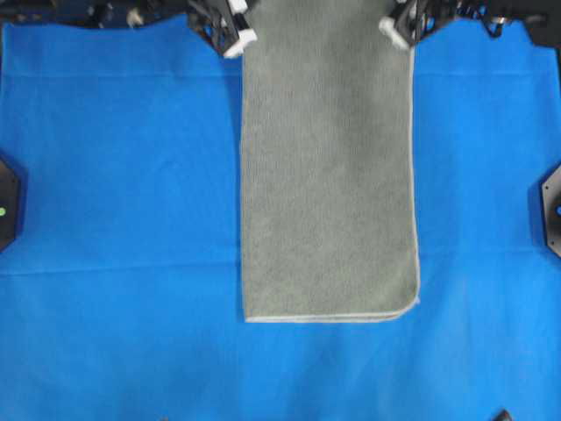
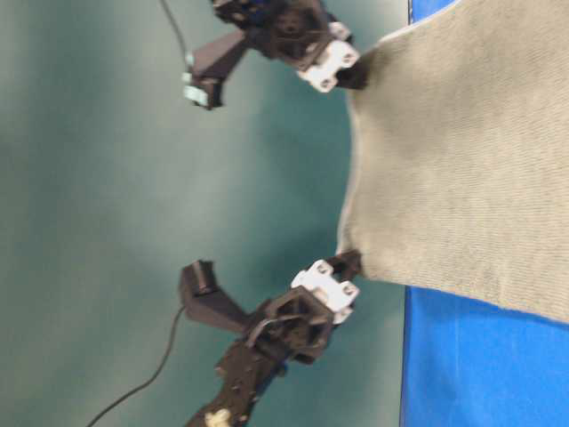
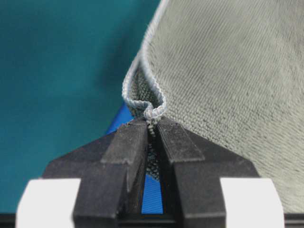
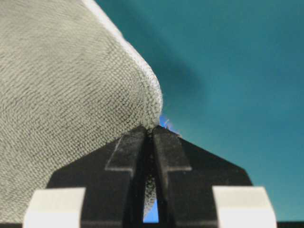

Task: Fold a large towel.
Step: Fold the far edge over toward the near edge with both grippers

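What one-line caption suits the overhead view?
Both grippers, left and right, pinch the towel at its far corners over the blue cloth.

Grey-green large towel [image 1: 329, 175] with fine ribbed weave and pale-grey stitched hem, centre of the overhead frame; plain bright blue table cloth [image 1: 114, 219] around it; black grippers with white blocks at the top edge

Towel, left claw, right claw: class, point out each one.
Towel [image 1: 329, 175], overhead view, middle of its top surface.
Left claw [image 3: 151, 124], left wrist view, between its fingertips.
Right claw [image 4: 148, 130], right wrist view, between its fingertips.
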